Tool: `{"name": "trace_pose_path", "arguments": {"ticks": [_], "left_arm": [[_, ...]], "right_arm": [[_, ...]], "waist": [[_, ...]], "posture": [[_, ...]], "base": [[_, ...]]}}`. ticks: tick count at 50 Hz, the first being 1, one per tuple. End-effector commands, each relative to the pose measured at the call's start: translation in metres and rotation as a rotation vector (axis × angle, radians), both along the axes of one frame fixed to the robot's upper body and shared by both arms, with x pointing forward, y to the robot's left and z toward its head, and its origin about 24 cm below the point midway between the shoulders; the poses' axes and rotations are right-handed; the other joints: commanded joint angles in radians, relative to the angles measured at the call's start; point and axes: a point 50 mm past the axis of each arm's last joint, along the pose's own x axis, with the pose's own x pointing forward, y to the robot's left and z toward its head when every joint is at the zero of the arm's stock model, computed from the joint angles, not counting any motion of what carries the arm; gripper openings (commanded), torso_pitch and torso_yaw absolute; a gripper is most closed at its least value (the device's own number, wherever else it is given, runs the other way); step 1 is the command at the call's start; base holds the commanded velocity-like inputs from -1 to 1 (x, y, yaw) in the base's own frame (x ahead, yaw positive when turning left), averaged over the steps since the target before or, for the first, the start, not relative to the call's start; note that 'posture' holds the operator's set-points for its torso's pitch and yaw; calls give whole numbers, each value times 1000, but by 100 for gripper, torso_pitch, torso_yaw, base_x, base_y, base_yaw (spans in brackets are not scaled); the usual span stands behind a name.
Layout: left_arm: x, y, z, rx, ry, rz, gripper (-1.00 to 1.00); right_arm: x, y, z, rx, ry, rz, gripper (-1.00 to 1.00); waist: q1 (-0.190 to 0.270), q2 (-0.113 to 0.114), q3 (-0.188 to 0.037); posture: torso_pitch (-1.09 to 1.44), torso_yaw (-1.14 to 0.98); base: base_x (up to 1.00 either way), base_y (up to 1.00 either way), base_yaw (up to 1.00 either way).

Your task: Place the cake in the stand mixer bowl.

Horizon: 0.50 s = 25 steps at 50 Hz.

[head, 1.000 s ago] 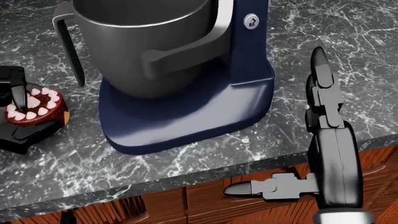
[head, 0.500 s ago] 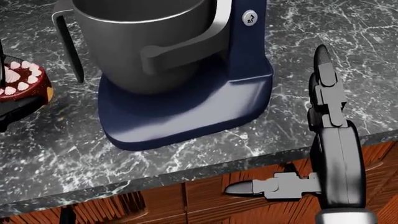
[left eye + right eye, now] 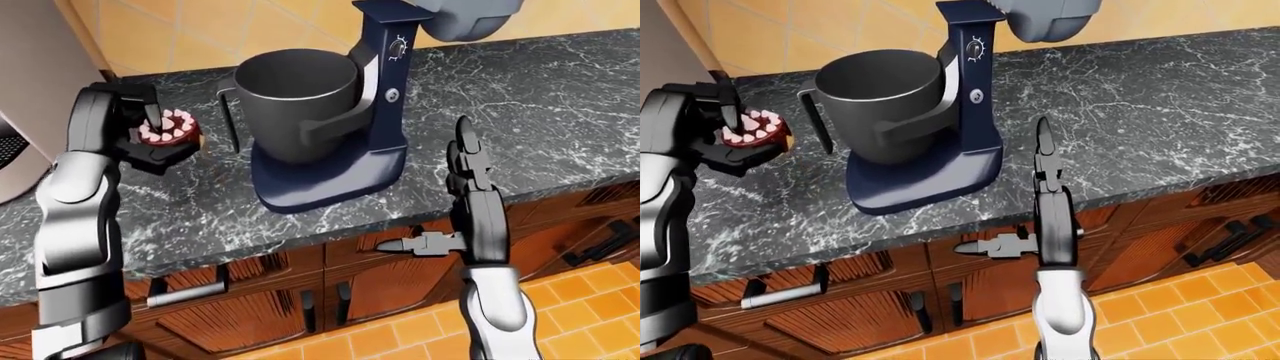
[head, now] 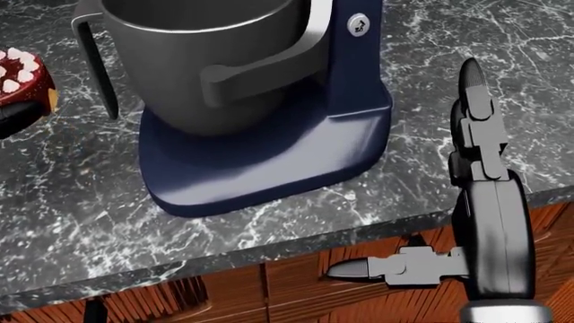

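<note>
A small round chocolate cake (image 3: pixel 172 126) with pink-white hearts on top is held above the dark marble counter (image 3: pixel 560 105), left of the mixer. My left hand (image 3: pixel 162 141) is shut on it, one finger over its top and the others beneath. The head view catches only the cake's edge (image 4: pixel 19 70). A grey handled bowl (image 3: pixel 297 101) sits open-topped on the blue stand mixer (image 3: pixel 335 176), whose head (image 3: pixel 468 18) is tilted up. My right hand (image 3: pixel 430 191) stands open and flat at the counter's near edge, right of the mixer, holding nothing.
A grey appliance (image 3: pixel 18 112) stands at the left edge of the left-eye view. Wooden cabinet doors with bar handles (image 3: pixel 190 291) run below the counter, over an orange tiled floor (image 3: pixel 590 315). A tiled wall (image 3: pixel 220 30) rises behind the counter.
In the head view my left hand has carried the cake up and to the left, almost out of the picture. The right hand and the mixer have hardly shifted.
</note>
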Motion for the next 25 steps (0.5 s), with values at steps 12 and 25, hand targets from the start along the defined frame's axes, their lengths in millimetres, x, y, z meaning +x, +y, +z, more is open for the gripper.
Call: {"name": "trace_pose_path", "arguments": {"ticks": [12,25], "left_arm": [[-7,4,46,53,-154,15,-100],[3,4,65,93,-205,42,-100]], "right_arm": [[-4,2,13,-2,-86,5,100],[-4,1,13,-3,-93,3,100]], "waist": [[-1,8,-21],[-2,7,-18]], "posture": [[0,0],[0,0]], "base": [[0,0,0],[0,0,0]]}}
